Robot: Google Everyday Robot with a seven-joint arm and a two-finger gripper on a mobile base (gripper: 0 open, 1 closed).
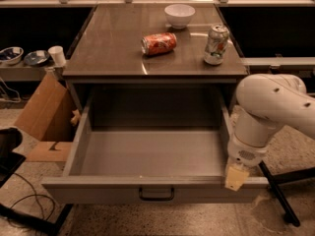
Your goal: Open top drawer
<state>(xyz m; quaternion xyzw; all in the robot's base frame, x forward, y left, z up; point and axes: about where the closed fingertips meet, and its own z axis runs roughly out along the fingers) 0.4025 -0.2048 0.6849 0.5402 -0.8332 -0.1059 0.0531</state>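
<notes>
Camera view, seen from in front of and above a grey cabinet (113,53). The top drawer (98,191) stands pulled far out toward the bottom of the frame. Its wide front panel runs left to right across the lower edge, its small dark handle (156,194) sits at lower centre, and its deep grey box is open to view and holds nothing. The gripper (236,177), at lower right, hangs from the white arm (275,104) and meets the right end of the front panel at its top edge. The handle therefore lies to the gripper's left along the panel's long axis, near but apart from it. Whether the gripper is wide, narrow or holding the panel edge cannot be told, since the wrist covers it from above. Judged from the drawer's extension, little or no pull toward the bottom of the frame is left to make. The shorter drawers below are hidden under the extended front. On the cabinet top, in the upper frame, are a white bowl (179,15), an orange can (159,43) lying on its side and an upright can (216,44).
</notes>
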